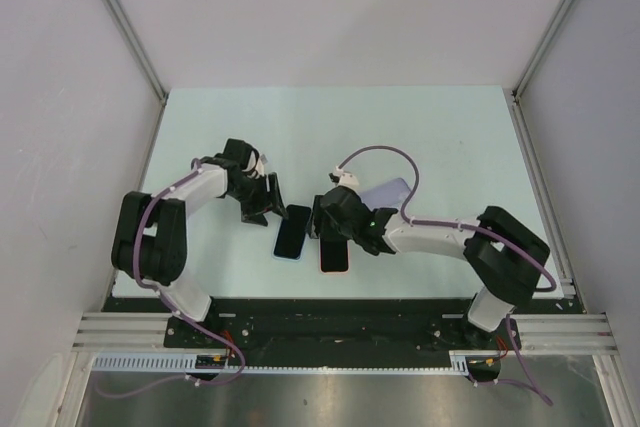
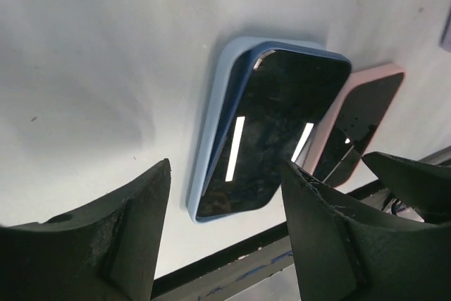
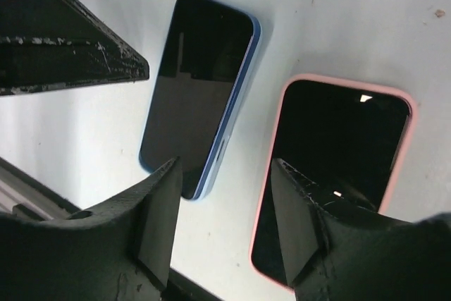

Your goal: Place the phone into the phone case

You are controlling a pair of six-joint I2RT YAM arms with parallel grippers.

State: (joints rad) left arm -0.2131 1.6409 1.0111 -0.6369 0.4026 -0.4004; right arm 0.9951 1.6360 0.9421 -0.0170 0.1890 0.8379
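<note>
You are at the seating step. The phone [image 2: 271, 132] lies screen up inside the blue case [image 2: 211, 118], near the front edge of the table [image 1: 300, 127] and between the two arms. From the left wrist camera, the phone looks only partly seated. Its long left edge and far corner appear to ride above the case wall, with pale blue showing beside them.

A second phone in a pink case [image 3: 345, 139] lies just beside it on the right and looks fully seated. A lavender object [image 1: 388, 190] sits behind the right arm, too hidden for you to identify.

The next move probably calls for pressing the raised edge down until it snaps under the lip, while the case is kept from sliding on the smooth table. Press flat rather than at one corner, or the opposite side may pop out.

The left gripper [image 2: 225, 174] hovers over the blue-cased phone with its fingers spread well apart, holding nothing. The right gripper [image 3: 225, 167] hangs low between the two phones. Its fingers are parted too, and they grip nothing.
</note>
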